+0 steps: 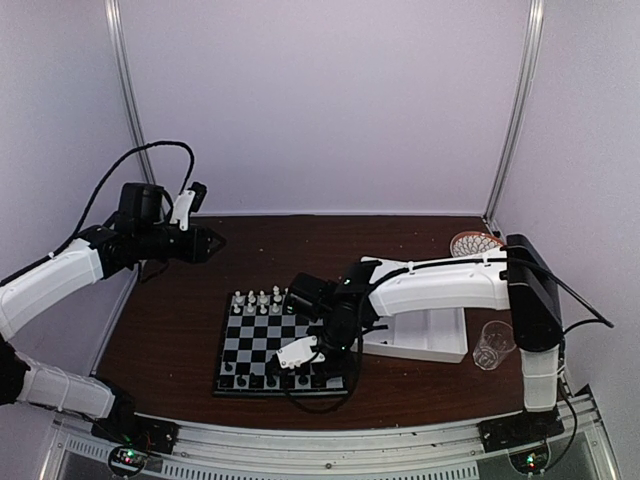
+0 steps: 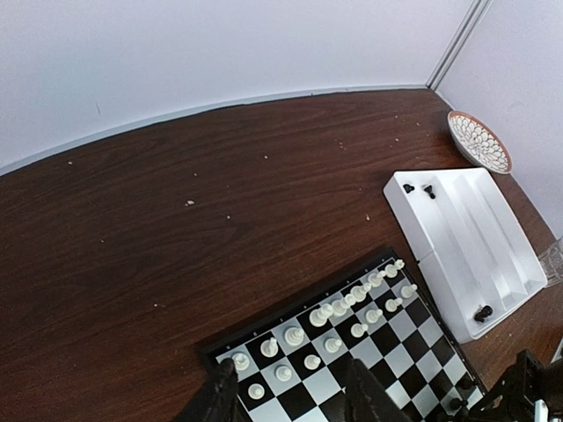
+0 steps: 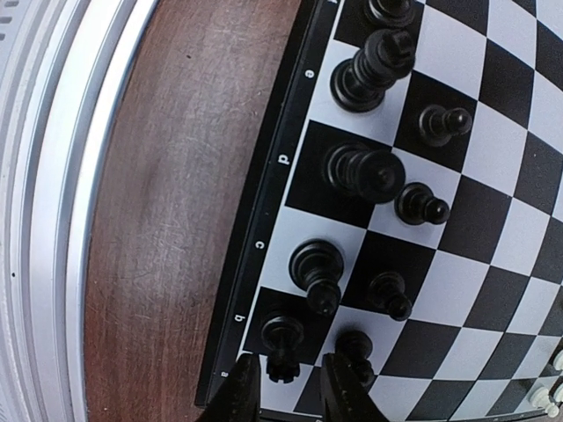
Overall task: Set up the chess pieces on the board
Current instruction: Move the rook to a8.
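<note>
My left hand, upper left in the overhead view, hangs over the dark wooden table with fingers apart, holding nothing. Mid-frame lies the flat black-and-grey checked chessboard. The tiny white plastic chessmen fill its far two rows, sixteen as best I can count. My right hand brackets one tiny black plastic chessman at the board's edge; whether it grips, I cannot tell. Nine black pieces show there and three stray black chessmen wait in the white divided tray at right, so I judge the setup mostly done.

black chessmen packed along board near edge, white chessmen along far edge, middle ranks open, right arm over right side, tray beyond, bench left bare
</note>
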